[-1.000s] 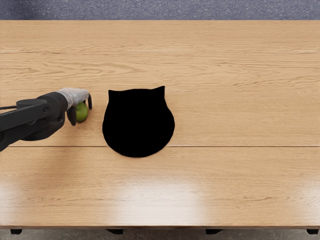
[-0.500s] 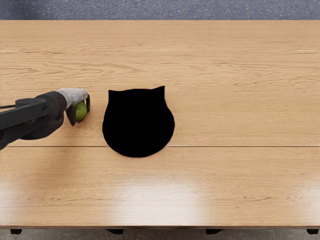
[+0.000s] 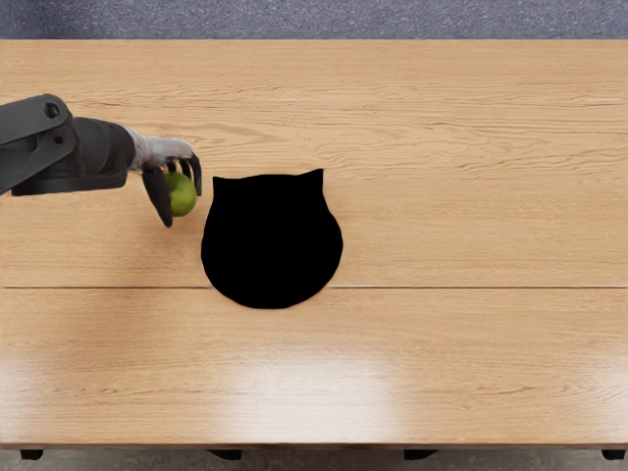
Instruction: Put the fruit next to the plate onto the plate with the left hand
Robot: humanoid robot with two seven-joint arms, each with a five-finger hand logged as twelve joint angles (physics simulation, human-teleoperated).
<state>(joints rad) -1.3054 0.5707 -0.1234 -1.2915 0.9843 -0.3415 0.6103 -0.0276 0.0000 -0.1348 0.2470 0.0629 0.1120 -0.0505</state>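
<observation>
Head view: left robot hand (image 3: pixel 167 169) is gripping the green fruit (image 3: pixel 183 194), just left of the plate (image 3: pixel 272 240).
Dark fingers (image 3: pixel 160 204) are curling round the fruit, prob. to stop it rolling out; it's sitting beside the plate's upper-left ear, not yet over it. Fruit: small, round, smooth. Plate: flat matte black, cat-head outline. Worktop (image 3: pixel 442 343): glossy wood grain.

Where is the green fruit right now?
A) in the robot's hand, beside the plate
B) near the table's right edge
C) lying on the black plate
A: the left hand has its fingers curled around the green fruit, just left of the black plate.
</observation>
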